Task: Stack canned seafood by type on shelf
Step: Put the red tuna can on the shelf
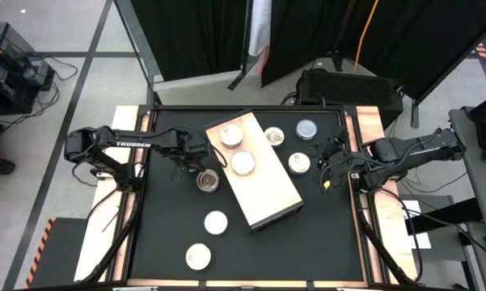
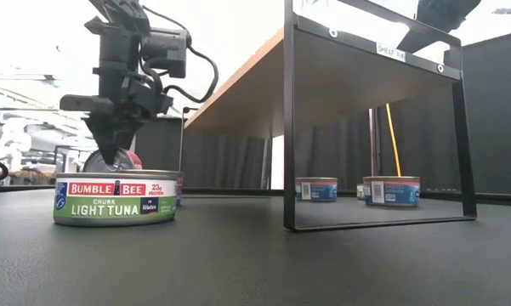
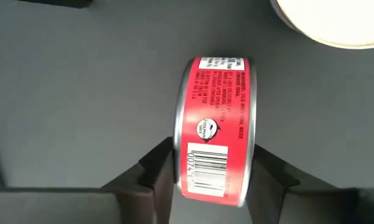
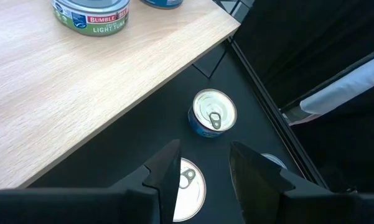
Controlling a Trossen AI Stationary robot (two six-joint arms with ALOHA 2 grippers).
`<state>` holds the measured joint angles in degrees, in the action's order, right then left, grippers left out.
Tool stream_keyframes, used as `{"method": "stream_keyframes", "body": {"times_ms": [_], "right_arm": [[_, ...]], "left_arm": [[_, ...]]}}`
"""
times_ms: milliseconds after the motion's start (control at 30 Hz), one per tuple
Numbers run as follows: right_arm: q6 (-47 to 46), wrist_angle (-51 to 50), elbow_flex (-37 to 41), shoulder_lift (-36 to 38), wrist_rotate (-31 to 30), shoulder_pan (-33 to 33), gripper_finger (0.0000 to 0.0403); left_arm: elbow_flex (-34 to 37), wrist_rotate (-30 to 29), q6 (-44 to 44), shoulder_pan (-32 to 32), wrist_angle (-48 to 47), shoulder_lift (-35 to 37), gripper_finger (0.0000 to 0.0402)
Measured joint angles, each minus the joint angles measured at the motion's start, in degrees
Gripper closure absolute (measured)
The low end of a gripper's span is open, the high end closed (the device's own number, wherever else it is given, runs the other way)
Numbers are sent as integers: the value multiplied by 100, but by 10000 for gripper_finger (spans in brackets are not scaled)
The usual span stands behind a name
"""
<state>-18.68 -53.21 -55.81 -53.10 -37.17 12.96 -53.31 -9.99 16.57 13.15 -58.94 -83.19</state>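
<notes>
The shelf (image 1: 263, 190) is a pale wood board on a black frame, lying slantwise at mid-table, with two cans on its far end (image 1: 230, 135) (image 1: 243, 162). Left of it a red-labelled can (image 3: 215, 124) stands on its edge, label upward. My left gripper (image 3: 213, 158) (image 1: 200, 174) points straight down over it and is shut on it. My right gripper (image 4: 202, 165) (image 1: 330, 166) hangs open above the table right of the shelf. It slants down over a white-topped can (image 4: 190, 186), with nothing between its fingers. My left gripper pinches the red-labelled can between its two fingers, one on each flat end (image 3: 176, 168) (image 3: 253, 168). The fingers come from above and point down. The can sits on its edge with its curved label side up. In the low view the green tuna can hides its underside.
Three cans lie on the table right of the shelf (image 1: 274, 136) (image 1: 306, 129) (image 1: 299, 163). Two white-topped ones lie toward the near edge (image 1: 216, 221) (image 1: 198, 256). In the low view a green-labelled tuna can (image 2: 115, 198) stands in front of my left gripper. The shelf's black frame (image 2: 289, 127) rises beside it.
</notes>
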Motion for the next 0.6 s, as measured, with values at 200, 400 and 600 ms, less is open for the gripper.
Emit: {"method": "stream_keyframes", "body": {"times_ms": [200, 400, 600], "right_arm": [[343, 223, 0, -2, -2, 1, 273], [1187, 900, 0, -1, 32, 0, 273], [2876, 2418, 0, -18, 517, 62, 273]], "left_arm": [[0, 111, -510, -16, -16, 128, 258], [-483, 776, -1371, -153, -806, 616, 251], [-1539, 2247, -2465, -396, -1258, 1305, 248]]}}
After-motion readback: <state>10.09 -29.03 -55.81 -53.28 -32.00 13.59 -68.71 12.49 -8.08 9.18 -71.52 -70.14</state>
